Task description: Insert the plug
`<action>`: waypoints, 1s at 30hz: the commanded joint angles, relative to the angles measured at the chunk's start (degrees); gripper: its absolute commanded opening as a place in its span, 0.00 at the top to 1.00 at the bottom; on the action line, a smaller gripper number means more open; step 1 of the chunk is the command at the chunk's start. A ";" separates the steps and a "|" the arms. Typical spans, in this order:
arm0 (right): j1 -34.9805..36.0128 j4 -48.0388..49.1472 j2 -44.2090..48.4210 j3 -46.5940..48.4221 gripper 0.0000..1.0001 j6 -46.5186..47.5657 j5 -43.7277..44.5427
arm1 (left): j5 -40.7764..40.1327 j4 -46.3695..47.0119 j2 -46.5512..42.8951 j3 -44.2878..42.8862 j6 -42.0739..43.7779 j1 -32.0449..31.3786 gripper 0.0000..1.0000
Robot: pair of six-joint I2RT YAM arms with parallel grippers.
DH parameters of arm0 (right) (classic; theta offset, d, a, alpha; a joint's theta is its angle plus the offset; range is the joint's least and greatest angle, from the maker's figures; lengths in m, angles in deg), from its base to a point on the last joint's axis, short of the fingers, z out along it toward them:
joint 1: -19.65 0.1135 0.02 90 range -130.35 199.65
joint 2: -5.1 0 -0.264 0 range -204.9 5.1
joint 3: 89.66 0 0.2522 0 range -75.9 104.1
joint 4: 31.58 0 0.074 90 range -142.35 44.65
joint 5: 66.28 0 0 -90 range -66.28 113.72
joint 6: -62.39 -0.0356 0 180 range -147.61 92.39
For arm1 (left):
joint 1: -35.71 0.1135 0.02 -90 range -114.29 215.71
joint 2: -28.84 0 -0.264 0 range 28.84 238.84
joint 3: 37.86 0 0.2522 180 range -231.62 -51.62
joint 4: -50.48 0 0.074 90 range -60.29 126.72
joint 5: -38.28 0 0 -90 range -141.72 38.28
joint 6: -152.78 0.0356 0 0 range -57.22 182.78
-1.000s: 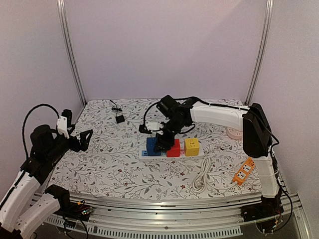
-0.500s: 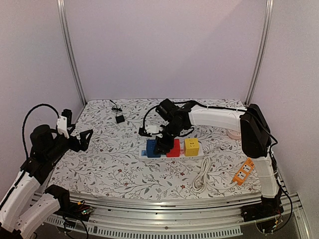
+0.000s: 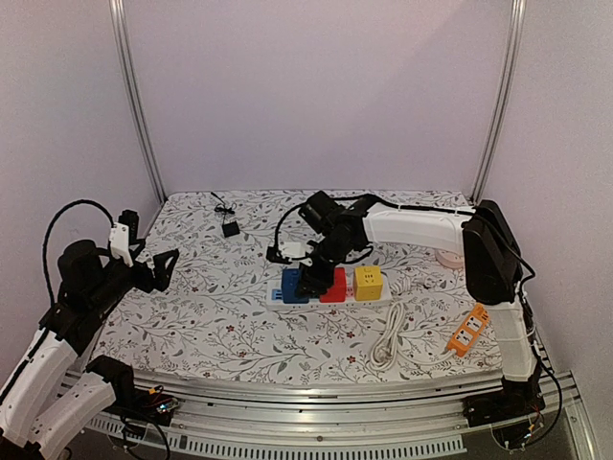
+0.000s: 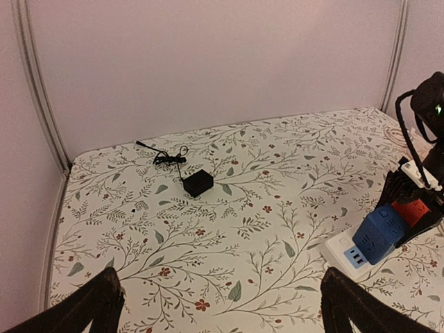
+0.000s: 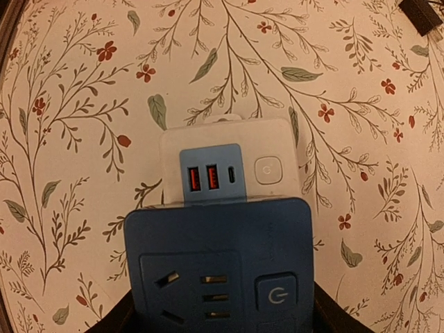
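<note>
A blue cube socket sits on the left end of a white power strip, beside a red cube and a yellow cube. My right gripper is down over the blue cube. In the right wrist view its fingers press both sides of the blue cube, just in front of the strip's USB panel. My left gripper is open and empty at the table's left; in its wrist view the blue cube is far right.
A small black adapter with a thin cable lies at the back left. An orange power strip and a coiled white cable lie front right. A pink round object sits behind the right arm.
My right gripper has moved slightly down onto the blue cube. The left arm has not moved.
</note>
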 commanded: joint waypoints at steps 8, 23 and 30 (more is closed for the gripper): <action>1.13 -3.45 -0.01 6.19 0.01 -2.01 2.78 | 2.23 0.85 -0.33 0.65 3.04 0.97 0.01; -5.04 -11.31 12.45 -3.94 0.01 5.43 10.26 | 4.48 0.63 -3.05 0.62 5.02 2.59 0.01; -5.03 -13.72 10.98 -4.31 0.01 11.14 4.83 | 5.74 0.42 -3.25 0.64 4.84 3.29 0.00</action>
